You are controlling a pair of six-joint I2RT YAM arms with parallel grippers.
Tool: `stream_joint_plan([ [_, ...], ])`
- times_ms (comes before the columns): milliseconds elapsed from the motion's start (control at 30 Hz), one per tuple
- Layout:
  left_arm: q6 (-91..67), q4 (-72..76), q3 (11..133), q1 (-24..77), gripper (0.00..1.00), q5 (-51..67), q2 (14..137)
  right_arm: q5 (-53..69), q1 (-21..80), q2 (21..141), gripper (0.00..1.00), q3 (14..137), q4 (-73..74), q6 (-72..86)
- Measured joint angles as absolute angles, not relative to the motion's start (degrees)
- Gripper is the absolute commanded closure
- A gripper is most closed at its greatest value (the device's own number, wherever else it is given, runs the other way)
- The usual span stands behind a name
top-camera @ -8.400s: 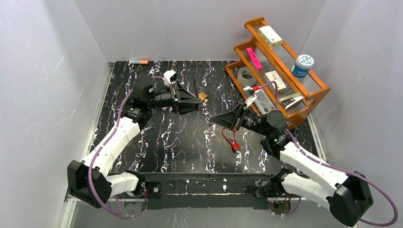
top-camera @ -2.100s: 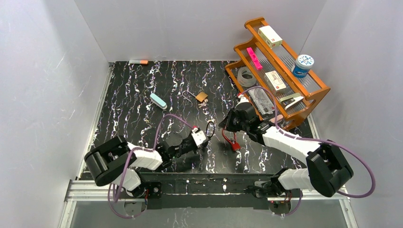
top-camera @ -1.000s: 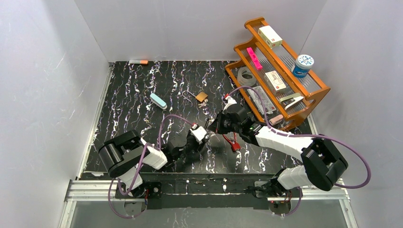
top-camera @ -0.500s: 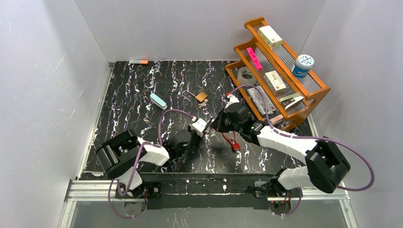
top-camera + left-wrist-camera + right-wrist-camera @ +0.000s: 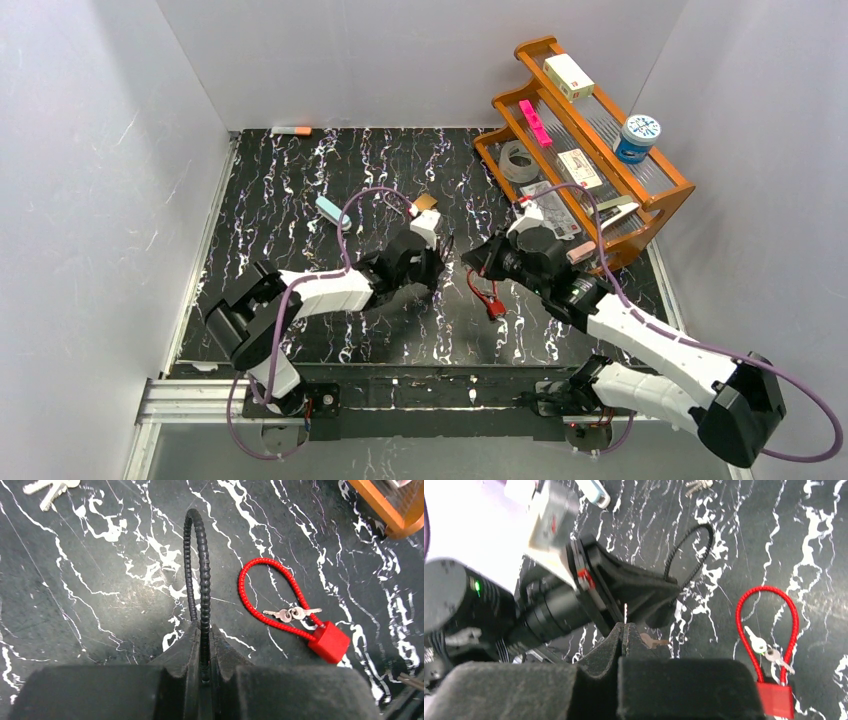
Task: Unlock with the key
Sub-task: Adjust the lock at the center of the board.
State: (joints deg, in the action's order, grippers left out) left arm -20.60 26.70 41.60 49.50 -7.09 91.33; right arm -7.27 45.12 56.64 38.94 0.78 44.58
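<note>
L pincer [image 5: 202, 636]: clamped narrow on the black cable [image 5: 196, 555] of the lock, both strands of the loop running in between the pads [image 5: 182, 647]. The loop sticks out ahead over the worktop [image 5: 75, 605]. Lock body not visible from L wrist cam, prob. hidden under the pincer. Likely reason for this hold: it fixes the lock so the other arm has sth to push against. R pincer [image 5: 624, 629]: shut tight on a thin bright sliver, read as the key [image 5: 625, 612] seen edge-on, blade pointing at the L pincer and just short of it. Contact y/n: can't tell. Judgement: you're drawing the key hand back from the lock, nothing turned yet. Next move: L pincer opens and lets go of the lock. Red cable lock [image 5: 327, 641] w/ small keys [image 5: 292, 614] on its loop lies on the worktop just beside the black loop. It's not the one in hand, so don't snag it. Brass padlock [image 5: 427, 203] sits farther back, apart.
</note>
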Motion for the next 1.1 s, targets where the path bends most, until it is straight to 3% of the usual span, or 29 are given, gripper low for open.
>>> stream_joint_plan([
  [267, -36.29, 19.62, 43.24, 44.03, 0.87, -0.93, 96.14, -5.78, 45.12, 50.41, 0.99, 33.54, 3.77, 48.21],
  [333, -38.59, 19.03, 42.41, 42.74, 0.75, -0.64, 96.14, -5.58, 45.12, 49.39, 0.99, 32.93, 4.21, 48.77],
  [400, -40.25, 19.33, 41.93, 42.35, 0.56, -0.56, 95.88, -5.52, 45.12, 48.66, 0.99, 32.84, 4.69, 49.3],
  [533, -41.32, 18.7, 41.25, 42.57, 0.4, -1.91, 93.76, -5.37, 45.12, 47.75, 0.99, 32.82, 4.78, 49.63],
  [733, -38.04, 9.85, 41.04, 42.33, 0.34, -7.42, 89.27, -5.41, 45.12, 47.77, 0.99, 32.84, 6.37, 49.63],
  [833, -35.22, 3.97, 42.06, 42.04, 0.04, -10.31, 87.85, -5.72, 45.12, 47.94, 0.99, 32.84, 7.38, 49.6],
  [1000, -31.35, -0.43, 42.65, 40.99, 0.02, -9.08, 85.58, -6.26, 45.12, 47.99, 0.99, 32.82, 8.49, 49.58],
  [1100, -30.33, -2.74, 44.77, 40.73, 0.1, -6.83, 86.15, -6.28, 45.12, 47.97, 0.99, 32.69, 9.06, 49.58],
])
